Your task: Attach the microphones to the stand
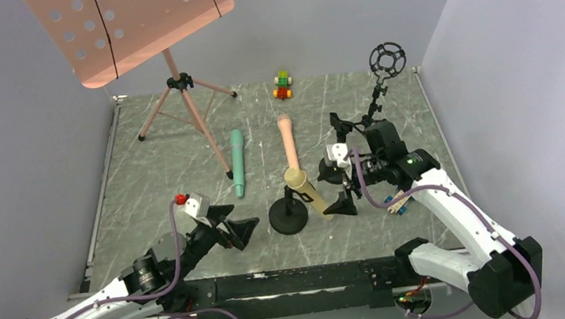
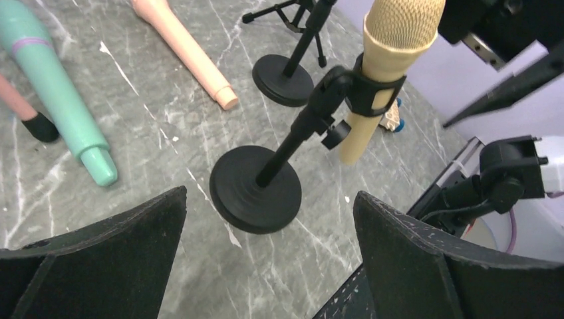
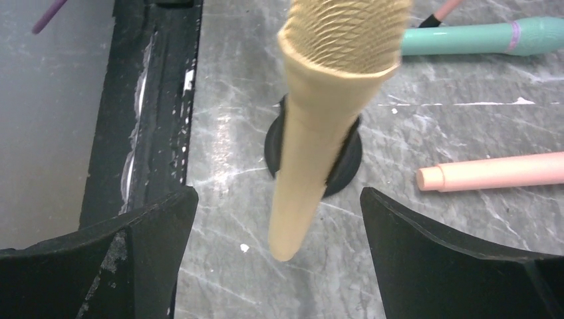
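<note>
The pale yellow microphone (image 1: 304,188) sits tilted in the clip of a small black stand with a round base (image 1: 288,217). It also shows in the left wrist view (image 2: 386,73) and the right wrist view (image 3: 319,133). The teal-green microphone (image 1: 238,162) and the salmon pink microphone (image 1: 287,139) lie flat on the table behind it. My right gripper (image 1: 336,189) is open just right of the yellow microphone; its narrow tail hangs ahead of the jaws, untouched (image 3: 279,196). My left gripper (image 1: 240,221) is open and empty, left of the stand base (image 2: 256,189).
A pink music stand (image 1: 138,24) on a tripod stands at the back left. A second black stand stands at the right, its round base (image 2: 282,80) behind the first; a ring mount stands on a small tripod at the back right. A toy-brick car (image 1: 282,85) sits at the back. A black rail (image 1: 292,281) runs along the near edge.
</note>
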Tool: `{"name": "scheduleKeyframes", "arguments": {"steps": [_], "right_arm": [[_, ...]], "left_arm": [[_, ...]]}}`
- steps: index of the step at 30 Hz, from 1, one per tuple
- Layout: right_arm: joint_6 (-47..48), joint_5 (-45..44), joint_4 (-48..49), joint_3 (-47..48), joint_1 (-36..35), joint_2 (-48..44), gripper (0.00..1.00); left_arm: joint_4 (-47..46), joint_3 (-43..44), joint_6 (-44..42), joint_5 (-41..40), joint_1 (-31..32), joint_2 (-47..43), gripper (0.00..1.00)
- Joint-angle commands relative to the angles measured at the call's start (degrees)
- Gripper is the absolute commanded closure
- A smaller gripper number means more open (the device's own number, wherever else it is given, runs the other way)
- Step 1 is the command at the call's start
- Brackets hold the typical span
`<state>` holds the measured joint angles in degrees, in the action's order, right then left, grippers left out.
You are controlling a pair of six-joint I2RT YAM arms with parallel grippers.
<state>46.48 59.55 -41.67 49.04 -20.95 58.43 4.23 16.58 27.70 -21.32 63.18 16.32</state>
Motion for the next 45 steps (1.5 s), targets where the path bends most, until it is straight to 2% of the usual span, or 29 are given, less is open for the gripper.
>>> {"name": "scheduleKeyframes", "arguments": {"steps": [1, 5, 12, 19, 21, 28, 31, 34, 38, 42, 45], "right_arm": [[-9.18, -4.32, 7.75, 4.5, -1.01, 3.63, 0.0], [-14.21, -5.97, 12.07, 3.62, -3.2, 5.3, 0.0], [-20.52, -5.84, 17.35, 3.27, -4.7, 7.64, 0.0], [-21.18, -5.58, 19.19, 2.25, -7.36, 9.91, 0.01], [-21.44, -5.14, 19.98, 1.8, -7.49, 9.8, 0.04], [-18.31, -3.13, 18.88, 0.17, -7.66, 8.41, 0.09], [-16.02, -2.88, 17.52, -0.28, -7.42, 6.99, 0.07], [-13.67, -2.97, 15.74, -0.58, -6.57, 5.87, 0.02], [-10.94, 1.38, 13.5, -1.06, -1.66, 2.89, 0.0], [-4.81, 5.87, 9.62, -1.98, 4.17, -0.65, 0.0], [-3.76, 9.04, 10.24, -4.11, 9.24, -3.74, 0.0]], "left_arm": [[-2.81, -4.22, 0.86, 1.95, -0.12, -7.92, 0.01], [-1.35, -5.2, 1.15, 0.78, -0.15, -9.98, 0.01], [-1.33, -3.51, -0.55, 3.84, -0.13, -5.93, 0.01], [-3.06, -2.2, -1.78, 6.01, -0.13, -0.8, 0.01], [-3.74, -2.34, -2.39, 6.83, -0.11, -0.09, 0.01], [-14.37, -5.0, -10.38, 11.42, -0.15, 4.4, 0.01], [-20.04, -6.33, -14.48, 12.89, -0.13, 8.98, 0.01], [-31.19, -10.42, -18.65, 13.89, -0.11, 14.01, 0.01], [-48.61, -17.56, -22.68, 13.0, -0.16, 20.56, 0.01], [-55.47, -17.0, -26.82, 13.28, -0.32, 29.7, 0.01], [-61.52, -14.79, -30.82, 15.34, -0.63, 38.47, 0.01]]}}
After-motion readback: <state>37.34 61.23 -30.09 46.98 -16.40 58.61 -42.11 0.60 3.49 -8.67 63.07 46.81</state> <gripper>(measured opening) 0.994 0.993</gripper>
